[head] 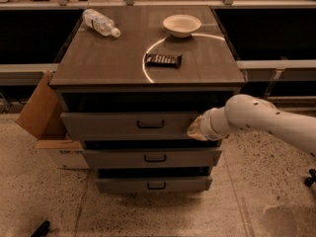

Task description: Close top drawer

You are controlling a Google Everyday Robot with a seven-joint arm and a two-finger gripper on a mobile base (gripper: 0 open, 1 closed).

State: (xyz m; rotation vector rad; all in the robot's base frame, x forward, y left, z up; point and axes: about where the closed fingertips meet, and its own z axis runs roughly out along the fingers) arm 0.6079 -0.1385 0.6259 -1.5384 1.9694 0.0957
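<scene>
The top drawer [123, 125] is a grey metal drawer with a small dark loop handle [150, 125] in the middle of its front. It stands out only a little from the cabinet [148, 58], with a dark gap above its front. My gripper [193, 129] is at the right end of the drawer front, pressed against it. The white arm [261, 120] comes in from the right.
Two shorter drawer fronts [153, 158] [154, 184] sit below, also pulled out a bit. On the cabinet top lie a plastic bottle [100, 22], a white bowl [181, 24] and a dark wrapped bar [163, 59]. A cardboard box [42, 115] leans at the cabinet's left. Speckled floor lies in front.
</scene>
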